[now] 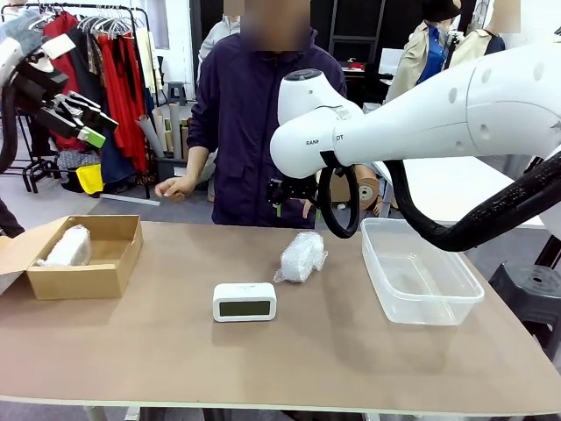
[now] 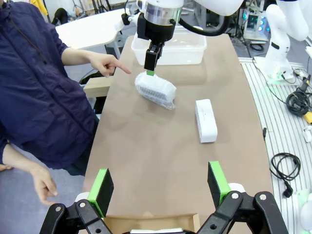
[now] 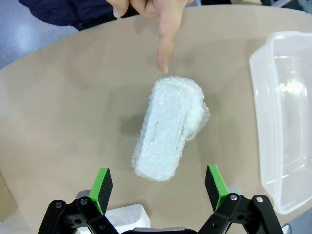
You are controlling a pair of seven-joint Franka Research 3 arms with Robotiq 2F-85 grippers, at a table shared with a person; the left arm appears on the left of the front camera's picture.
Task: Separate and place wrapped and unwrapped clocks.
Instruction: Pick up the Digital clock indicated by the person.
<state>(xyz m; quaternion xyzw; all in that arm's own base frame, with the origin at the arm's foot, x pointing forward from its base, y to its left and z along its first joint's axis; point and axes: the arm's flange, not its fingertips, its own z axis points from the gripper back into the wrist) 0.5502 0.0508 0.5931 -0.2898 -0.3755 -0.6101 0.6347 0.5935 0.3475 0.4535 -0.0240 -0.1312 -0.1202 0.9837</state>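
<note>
A wrapped clock, a lumpy bubble-wrap bundle (image 1: 301, 257) (image 3: 170, 129) (image 2: 155, 89), lies mid-table. My right gripper (image 3: 158, 187) (image 1: 282, 203) (image 2: 151, 61) hovers above it, open, with nothing between the green pads. A person's finger (image 3: 163, 44) (image 2: 117, 67) points at this bundle. Another wrapped bundle (image 1: 67, 247) lies inside the cardboard box (image 1: 110, 263) at the left. The unwrapped clock (image 1: 244, 302) (image 2: 205, 120) (image 3: 124, 217), white with a dark display, stands near the front middle. My left gripper (image 1: 81, 118) (image 2: 160, 187) is raised high at the left above the box, open and holding nothing.
A clear plastic tub (image 1: 419, 303) (image 3: 258, 68) (image 2: 170, 54) stands at the right of the table, beside the bundle. The person stands at the far edge, the other hand (image 1: 175, 187) near the table edge. The cardboard box's rim (image 2: 151, 222) lies right under my left gripper.
</note>
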